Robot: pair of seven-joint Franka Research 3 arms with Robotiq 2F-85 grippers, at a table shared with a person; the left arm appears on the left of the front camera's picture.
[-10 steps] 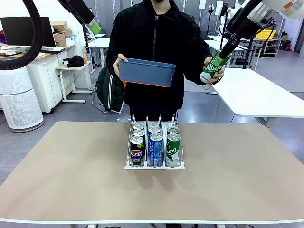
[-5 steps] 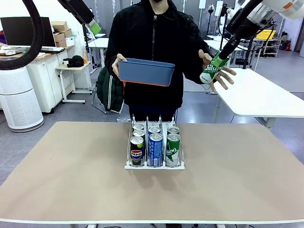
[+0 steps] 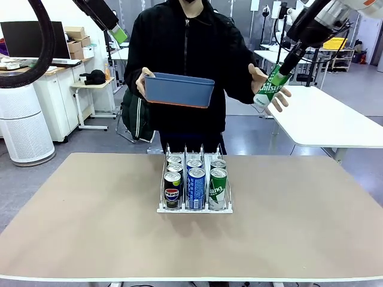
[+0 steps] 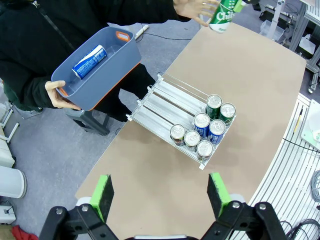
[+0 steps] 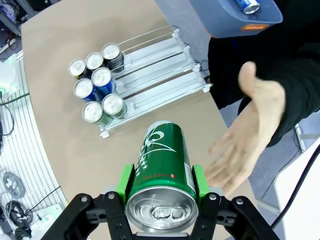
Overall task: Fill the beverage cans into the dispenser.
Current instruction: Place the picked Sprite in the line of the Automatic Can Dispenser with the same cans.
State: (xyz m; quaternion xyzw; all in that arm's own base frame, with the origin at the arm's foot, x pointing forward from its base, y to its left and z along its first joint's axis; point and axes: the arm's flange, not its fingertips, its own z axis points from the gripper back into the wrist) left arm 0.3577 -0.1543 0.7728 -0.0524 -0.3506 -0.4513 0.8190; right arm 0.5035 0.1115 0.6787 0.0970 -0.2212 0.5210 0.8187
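My right gripper (image 3: 280,70) is shut on a green beverage can (image 3: 270,91) high over the table's far right; in the right wrist view this green can (image 5: 162,162) sits between the green pads (image 5: 125,184). The person's open hand (image 3: 276,94) is just behind the can, apart from it. The dispenser (image 3: 194,210) stands mid-table with seven cans (image 3: 195,179) at its front: three dark, two blue and two green. My left gripper (image 4: 161,195) hangs open and empty high above the table, also visible at top left in the front view (image 3: 117,31).
The person holds a blue bin (image 3: 179,89) over the table's far edge; a blue can (image 4: 89,61) lies inside it. The dispenser's rear lanes (image 4: 170,102) are bare. A white table (image 3: 323,116) stands behind on the right.
The person's hand has let go of the green can and opened behind it. The can stays in my right gripper. The bin has drifted slightly left.
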